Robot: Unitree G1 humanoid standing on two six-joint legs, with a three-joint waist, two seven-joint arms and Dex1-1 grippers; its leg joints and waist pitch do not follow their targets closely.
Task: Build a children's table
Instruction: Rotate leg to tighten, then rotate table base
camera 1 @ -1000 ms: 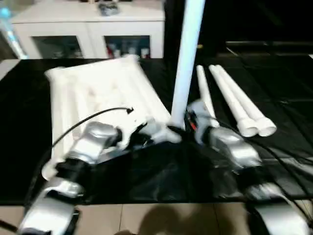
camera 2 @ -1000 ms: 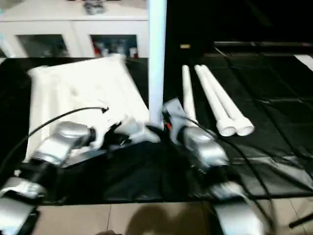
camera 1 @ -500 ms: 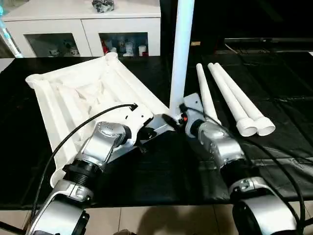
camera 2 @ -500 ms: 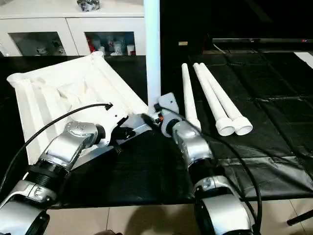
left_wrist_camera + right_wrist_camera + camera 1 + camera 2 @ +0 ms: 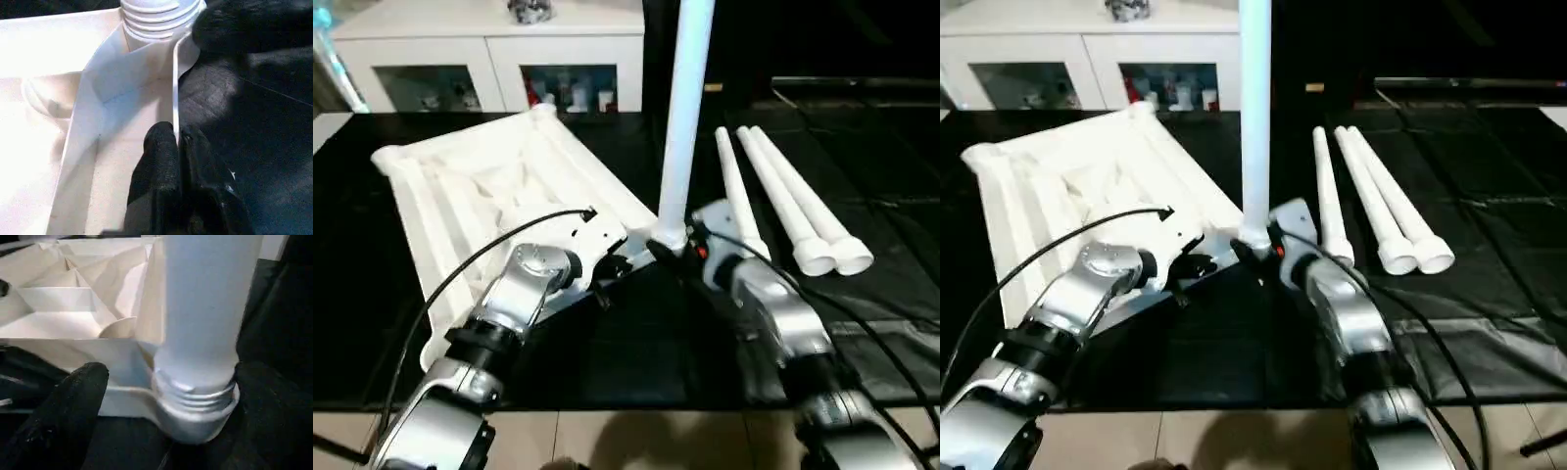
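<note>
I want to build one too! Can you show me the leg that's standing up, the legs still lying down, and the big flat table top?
Standing leg (image 5: 683,117), left eye view, middle of its shaft.
Lying legs (image 5: 791,201), left eye view, shaft of the middle one.
Table top (image 5: 450,191), left eye view, ribbed underside.

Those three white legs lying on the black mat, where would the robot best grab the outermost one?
Probably mid-shaft, from above. The outermost leg lies flat touching its neighbour, so fingers fit best over its free outer side; its wide open end faces the robot.

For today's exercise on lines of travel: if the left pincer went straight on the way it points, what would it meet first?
Most likely the threaded base of the upright leg in the corner socket, since the left pincer, clamped on the tabletop's rim, points along it; depth is uncertain.
</note>
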